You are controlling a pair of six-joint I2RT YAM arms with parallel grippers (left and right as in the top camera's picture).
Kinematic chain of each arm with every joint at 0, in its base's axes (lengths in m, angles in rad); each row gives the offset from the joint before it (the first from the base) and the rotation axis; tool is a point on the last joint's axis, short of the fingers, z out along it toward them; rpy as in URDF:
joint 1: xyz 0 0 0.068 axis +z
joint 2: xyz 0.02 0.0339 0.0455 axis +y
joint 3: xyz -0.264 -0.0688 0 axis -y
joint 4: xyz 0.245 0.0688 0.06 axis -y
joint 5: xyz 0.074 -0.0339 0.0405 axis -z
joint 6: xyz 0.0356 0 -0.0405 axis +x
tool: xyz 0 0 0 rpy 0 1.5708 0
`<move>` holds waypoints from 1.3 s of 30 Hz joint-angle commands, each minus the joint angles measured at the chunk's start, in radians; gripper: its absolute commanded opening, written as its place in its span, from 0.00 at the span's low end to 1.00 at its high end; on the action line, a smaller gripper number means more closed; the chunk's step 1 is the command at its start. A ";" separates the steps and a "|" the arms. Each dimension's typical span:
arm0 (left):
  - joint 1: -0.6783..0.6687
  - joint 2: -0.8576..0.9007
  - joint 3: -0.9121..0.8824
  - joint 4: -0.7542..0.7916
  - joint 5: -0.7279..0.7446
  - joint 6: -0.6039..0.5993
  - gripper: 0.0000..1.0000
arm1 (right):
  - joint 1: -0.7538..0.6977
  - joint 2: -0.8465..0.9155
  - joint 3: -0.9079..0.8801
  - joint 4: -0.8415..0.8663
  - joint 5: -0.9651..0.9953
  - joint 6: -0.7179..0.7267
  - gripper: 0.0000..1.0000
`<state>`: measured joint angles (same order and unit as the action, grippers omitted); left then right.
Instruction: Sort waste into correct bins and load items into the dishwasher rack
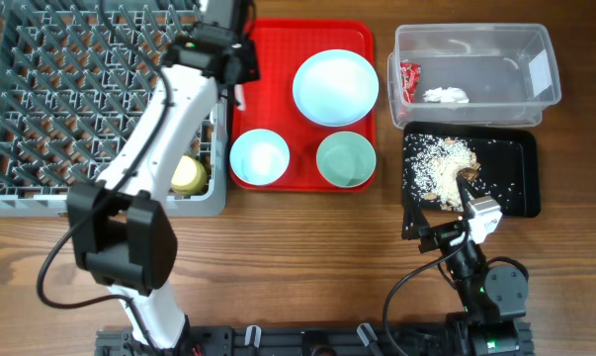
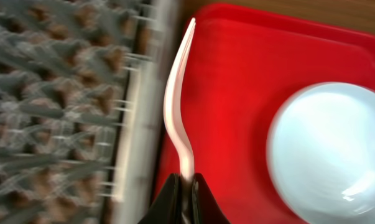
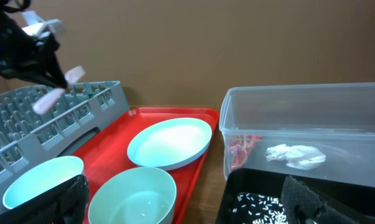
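Observation:
My left gripper (image 2: 186,186) is shut on a white plastic utensil (image 2: 176,99), seen edge-on; I cannot tell if it is the fork or the spoon. It hangs over the gap between the grey dishwasher rack (image 1: 41,99) and the red serving tray (image 1: 278,59). A yellow cup (image 1: 188,174) sits in the rack. The pale blue plate (image 1: 335,87), pale blue bowl (image 1: 259,158) and mint bowl (image 1: 345,159) are on the red tray. My right gripper (image 3: 187,211) is open and empty, well above the black tray's (image 1: 515,178) near left corner.
The clear tub (image 1: 475,44) holds the red wrapper (image 1: 409,81) and the white tissue (image 1: 446,95). Rice grains and brown scraps (image 1: 436,163) lie in the black tray. The mint bowl (image 3: 134,196) looks empty.

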<state>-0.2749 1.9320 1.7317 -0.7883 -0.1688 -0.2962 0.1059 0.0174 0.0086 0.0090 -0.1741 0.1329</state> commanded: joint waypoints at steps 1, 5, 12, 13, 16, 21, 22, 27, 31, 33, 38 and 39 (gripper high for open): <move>0.069 -0.002 -0.008 -0.025 -0.072 0.168 0.04 | -0.002 -0.014 -0.003 0.003 0.021 -0.010 1.00; 0.105 0.047 -0.017 -0.038 -0.072 0.246 0.04 | -0.002 -0.014 -0.003 0.004 0.021 -0.010 1.00; 0.102 0.108 -0.017 -0.069 -0.050 0.262 0.55 | -0.002 -0.014 -0.003 0.003 0.021 -0.010 1.00; 0.102 0.098 -0.016 -0.069 -0.050 0.262 0.56 | -0.002 -0.014 -0.003 0.003 0.021 -0.009 1.00; 0.106 0.055 -0.016 -0.070 -0.083 0.222 0.57 | -0.002 -0.014 -0.003 0.003 0.021 -0.009 1.00; 0.106 -0.081 -0.016 -0.109 -0.068 0.183 0.60 | -0.002 -0.014 -0.003 0.003 0.021 -0.010 1.00; 0.101 -0.114 -0.016 -0.130 -0.034 0.183 0.62 | -0.002 -0.014 -0.003 0.003 0.021 -0.010 1.00; 0.061 -0.294 -0.016 -0.246 0.258 0.183 0.85 | -0.002 -0.014 -0.003 0.003 0.021 -0.010 1.00; 0.011 -0.370 -0.016 -0.312 0.415 0.183 0.89 | -0.002 -0.014 -0.003 0.003 0.021 -0.010 1.00; -0.027 -0.377 -0.017 -0.348 0.418 0.175 0.85 | -0.002 -0.014 -0.003 0.004 0.021 -0.010 1.00; -0.114 -0.337 -0.031 -0.433 0.415 -0.010 0.71 | -0.002 -0.014 -0.003 0.003 0.021 -0.010 1.00; -0.135 -0.324 -0.046 -0.436 0.414 -0.030 0.70 | -0.002 -0.014 -0.003 0.003 0.021 -0.010 1.00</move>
<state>-0.3553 1.5604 1.7145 -1.2057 0.2016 -0.1913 0.1059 0.0174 0.0086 0.0090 -0.1741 0.1329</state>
